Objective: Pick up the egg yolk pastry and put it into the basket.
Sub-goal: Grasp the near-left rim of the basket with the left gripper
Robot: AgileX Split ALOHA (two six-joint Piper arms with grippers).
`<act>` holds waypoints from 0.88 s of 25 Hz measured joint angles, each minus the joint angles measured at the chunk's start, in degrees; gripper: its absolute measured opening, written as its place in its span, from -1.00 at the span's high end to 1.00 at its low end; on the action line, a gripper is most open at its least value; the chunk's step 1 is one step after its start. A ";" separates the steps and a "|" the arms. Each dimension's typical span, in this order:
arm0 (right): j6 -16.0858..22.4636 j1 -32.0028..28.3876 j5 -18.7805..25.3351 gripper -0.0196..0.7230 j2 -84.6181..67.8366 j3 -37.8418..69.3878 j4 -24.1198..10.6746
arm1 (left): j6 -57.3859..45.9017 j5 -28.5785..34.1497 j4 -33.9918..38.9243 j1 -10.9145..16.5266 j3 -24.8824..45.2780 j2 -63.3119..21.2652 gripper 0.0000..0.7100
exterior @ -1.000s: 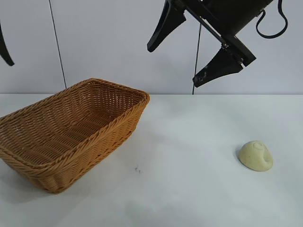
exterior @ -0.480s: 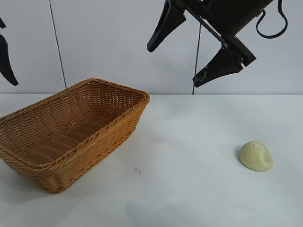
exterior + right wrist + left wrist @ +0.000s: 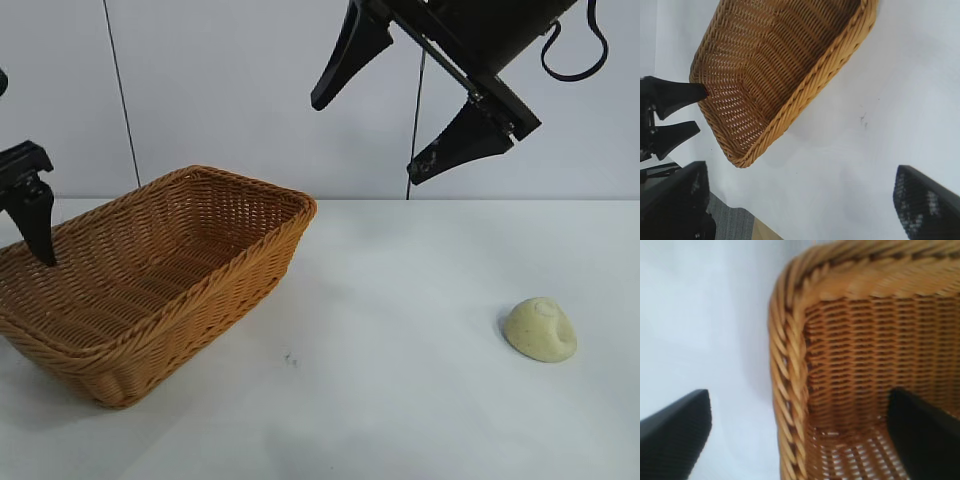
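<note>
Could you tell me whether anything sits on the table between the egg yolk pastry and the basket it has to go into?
Nothing visible does. The egg yolk pastry lies alone on the white table, and only bare surface separates it from the basket. The open right tool hangs above; the open left tool straddles the basket's left end rim.

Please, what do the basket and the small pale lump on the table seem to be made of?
The basket: it looks like woven wicker or rattan, golden-brown with a slight sheen; crossed strands and a braided rim show clearly. It could also be plastic imitation.

The egg yolk pastry: it looks like baked dough, pale cream-yellow and matte, with faint creases on its rounded top. Whether it is real food or a model, I cannot tell.
</note>
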 joint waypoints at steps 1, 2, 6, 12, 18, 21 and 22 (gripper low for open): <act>0.00 0.00 0.00 -0.92 0.00 0.00 0.00 | 0.23 -1.01 -0.14 0.00 0.00 0.93 -0.96; 0.00 0.00 0.00 -0.92 0.00 0.00 0.00 | 0.66 -2.01 -0.43 0.00 0.00 2.08 -0.96; 0.00 0.00 0.00 -0.92 0.00 0.00 0.00 | 2.57 -3.66 -3.07 0.00 0.00 6.42 -0.96; 0.00 0.00 0.00 -0.92 0.00 0.00 0.00 | 10.55 -5.53 -9.56 0.00 0.00 10.22 -0.96; 0.00 0.00 0.00 -0.92 0.00 0.00 0.00 | 13.08 -7.18 -13.79 0.00 0.04 10.41 -0.38; 0.00 0.00 0.00 -0.92 0.00 0.00 0.00 | 13.20 -6.69 -13.84 0.00 0.04 10.41 0.17; 0.00 0.00 0.00 -0.92 0.00 0.00 0.00 | 13.20 -6.25 -13.84 0.06 0.04 10.41 0.37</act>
